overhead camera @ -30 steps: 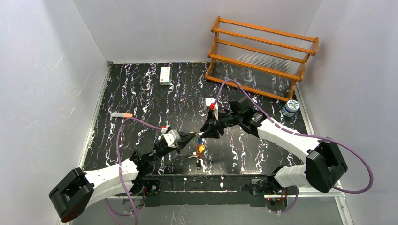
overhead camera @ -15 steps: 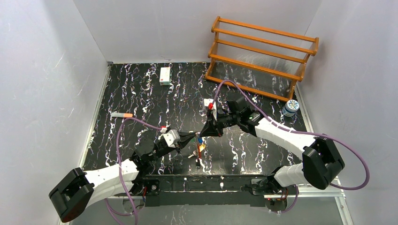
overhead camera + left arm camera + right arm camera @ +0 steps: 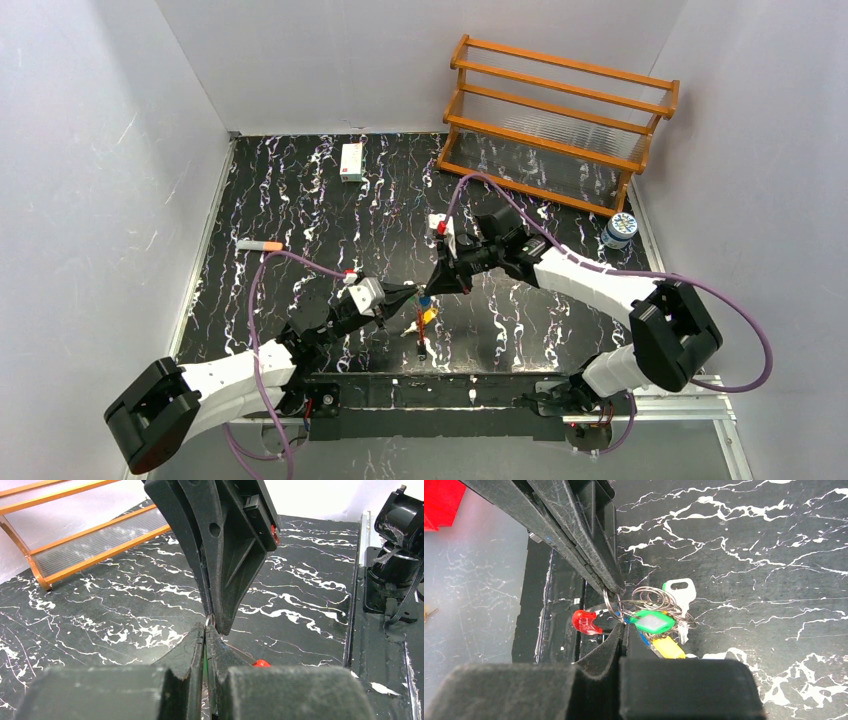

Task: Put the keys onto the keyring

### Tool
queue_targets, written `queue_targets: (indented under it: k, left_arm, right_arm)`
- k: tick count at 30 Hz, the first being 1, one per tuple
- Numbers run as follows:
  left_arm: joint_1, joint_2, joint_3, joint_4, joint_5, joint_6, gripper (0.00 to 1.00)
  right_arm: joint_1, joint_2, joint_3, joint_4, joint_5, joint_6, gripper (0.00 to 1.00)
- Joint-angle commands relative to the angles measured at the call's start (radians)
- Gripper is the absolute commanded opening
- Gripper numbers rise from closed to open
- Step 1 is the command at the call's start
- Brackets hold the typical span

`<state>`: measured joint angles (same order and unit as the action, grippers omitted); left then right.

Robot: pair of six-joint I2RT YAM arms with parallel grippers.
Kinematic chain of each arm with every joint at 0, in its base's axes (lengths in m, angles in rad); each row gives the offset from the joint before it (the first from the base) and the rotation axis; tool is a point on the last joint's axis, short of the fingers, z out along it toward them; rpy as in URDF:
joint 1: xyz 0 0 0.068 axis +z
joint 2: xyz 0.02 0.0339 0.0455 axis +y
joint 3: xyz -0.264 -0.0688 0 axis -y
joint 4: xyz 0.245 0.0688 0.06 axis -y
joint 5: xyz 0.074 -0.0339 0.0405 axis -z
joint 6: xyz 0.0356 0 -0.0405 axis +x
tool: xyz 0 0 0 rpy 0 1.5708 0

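Left gripper: jaws clenched on the keyring wire, near the counter front edge.
Right gripper: jaws clenched, tips meeting the left's; what they pinch is unclear.
Keys: green tag among the rings beside both tips.

Overhead camera looks down; wrist cameras (very close) share the keyring.

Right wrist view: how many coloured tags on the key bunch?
4: red tag left of the rings, green tag in front, yellow tag below it, blue tag a sliver left of the yellow. More may be hidden.
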<state>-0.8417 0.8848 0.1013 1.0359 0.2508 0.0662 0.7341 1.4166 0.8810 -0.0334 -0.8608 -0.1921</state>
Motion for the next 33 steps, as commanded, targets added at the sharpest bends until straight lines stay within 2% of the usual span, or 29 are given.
queue_targets:
  k: [1,2,5,8,10,13,19,29,33]
  left_arm:
    - [-0.005,-0.021,-0.002,0.07,-0.004,-0.001,0.0]
    - [-0.004,-0.021,-0.002,0.07,-0.002,-0.002,0.0]
    - [-0.004,-0.023,-0.003,0.071,-0.003,-0.002,0.0]
    - [-0.004,-0.024,-0.006,0.071,-0.003,-0.003,0.0]
    - [-0.004,-0.024,-0.006,0.07,-0.003,-0.004,0.0]
    - [-0.004,-0.024,-0.006,0.071,-0.002,-0.005,0.0]
    - [-0.004,-0.02,-0.003,0.071,0.002,-0.004,0.0]
    - [-0.004,-0.02,-0.003,0.072,0.006,-0.009,0.0]
    - [-0.004,-0.015,0.0,0.073,0.01,-0.009,0.0]
  right_arm:
    - [-0.001,0.028,0.049,-0.049,-0.001,-0.026,0.01]
    - [-0.002,0.026,0.051,-0.048,0.0,-0.028,0.03]
    - [-0.002,-0.009,0.036,-0.02,0.009,-0.029,0.23]
    - [-0.002,-0.069,-0.005,0.047,0.022,-0.032,0.39]
    - [-0.002,-0.11,-0.036,0.096,0.029,-0.031,0.46]
    - [-0.002,-0.148,-0.066,0.151,0.033,-0.022,0.51]
    - [-0.002,-0.135,-0.057,0.199,-0.005,0.005,0.51]
    - [0.0,-0.065,-0.036,0.228,-0.053,0.031,0.44]
    - [0.002,-0.053,-0.03,0.234,-0.067,0.034,0.36]
